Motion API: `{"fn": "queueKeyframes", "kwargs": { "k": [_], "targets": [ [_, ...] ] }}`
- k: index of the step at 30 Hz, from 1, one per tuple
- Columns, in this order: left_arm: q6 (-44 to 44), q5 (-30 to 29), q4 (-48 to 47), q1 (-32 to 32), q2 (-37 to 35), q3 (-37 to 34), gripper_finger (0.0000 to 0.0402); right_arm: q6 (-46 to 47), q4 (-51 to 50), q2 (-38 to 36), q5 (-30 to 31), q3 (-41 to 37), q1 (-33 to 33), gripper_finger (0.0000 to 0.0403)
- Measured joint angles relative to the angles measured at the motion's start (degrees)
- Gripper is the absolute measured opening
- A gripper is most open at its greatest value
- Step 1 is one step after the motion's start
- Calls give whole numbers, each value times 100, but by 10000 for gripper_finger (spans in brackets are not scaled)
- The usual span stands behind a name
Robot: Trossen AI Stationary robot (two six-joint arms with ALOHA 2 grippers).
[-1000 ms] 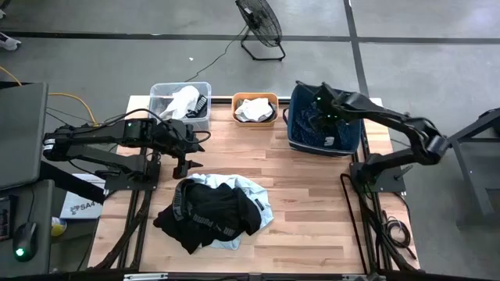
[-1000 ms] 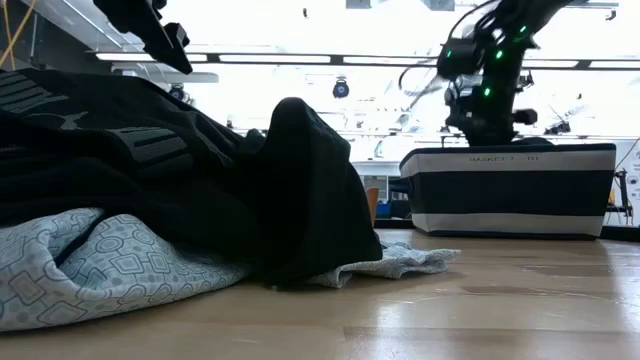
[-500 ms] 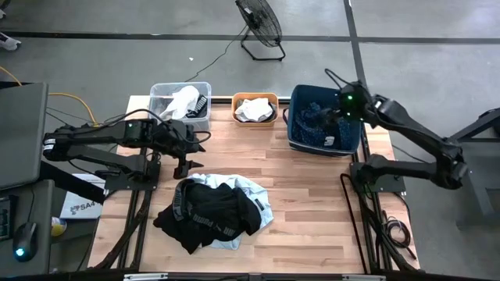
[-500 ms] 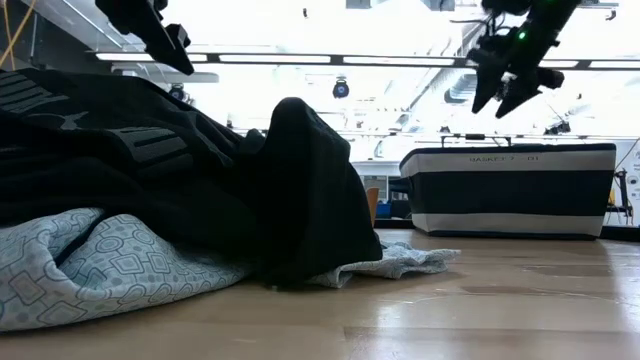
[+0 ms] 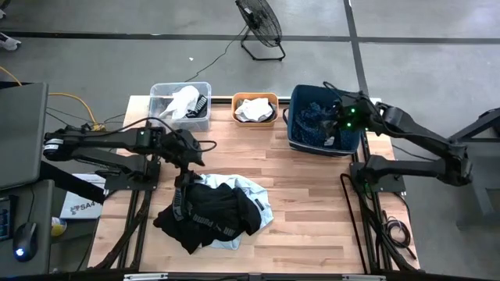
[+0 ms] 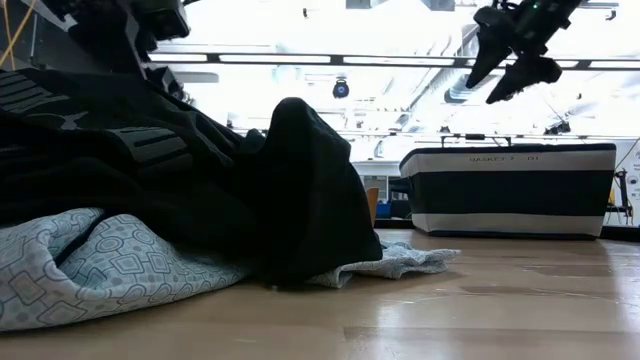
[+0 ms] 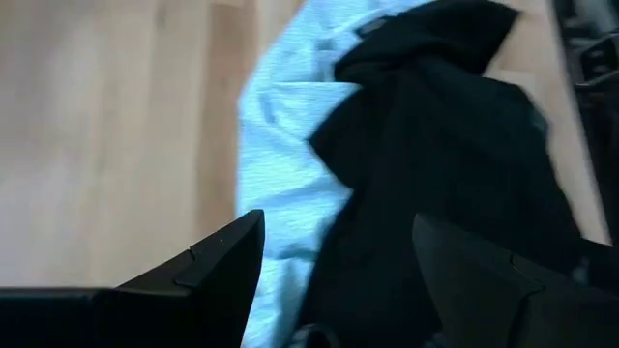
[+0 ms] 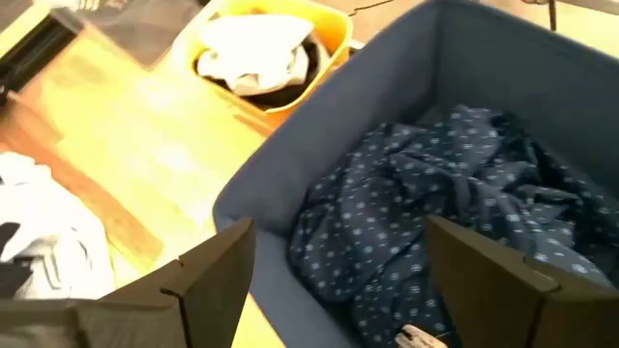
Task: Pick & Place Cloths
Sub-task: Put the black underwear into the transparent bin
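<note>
Cloths (image 5: 212,212) lie piled under the spread left gripper (image 5: 184,165), seemingly ready for picking, while the spread, empty right gripper (image 5: 337,119) hangs over the blue bin (image 5: 291,117).

"BASKET" on the dark blue bin (image 6: 507,188)

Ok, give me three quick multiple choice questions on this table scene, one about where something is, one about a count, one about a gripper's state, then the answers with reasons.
1. Where is the navy dotted cloth?
A. in the dark blue bin
B. in the orange bin
C. on the bare table

2. How many bins stand along the table's far edge?
A. one
B. three
C. five

3. How is the right gripper?
A. shut on a cloth
B. open and empty, above the dark blue bin
C. resting on the table

Answers:
1 A: the right wrist view shows it lying inside.
2 B: clear bin, orange, dark blue.
3 B: its fingers are spread with nothing between them.
</note>
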Motion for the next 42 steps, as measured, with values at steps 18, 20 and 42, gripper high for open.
{"fn": "queueKeyframes", "kwargs": {
  "k": [18, 20, 42],
  "targets": [
    [-1082, 602, 1364, -1057, 762, -384, 260, 356, 0, 10, 866, 0, 1476, 289],
    [-1179, 486, 1390, -1199, 865, -384, 260, 356, 3, 10, 933, 0, 1531, 289],
    [-1492, 684, 1640, -1915, 1150, -380, 260, 348, 39, 243, 1134, 0, 1634, 289]
  ]
}}
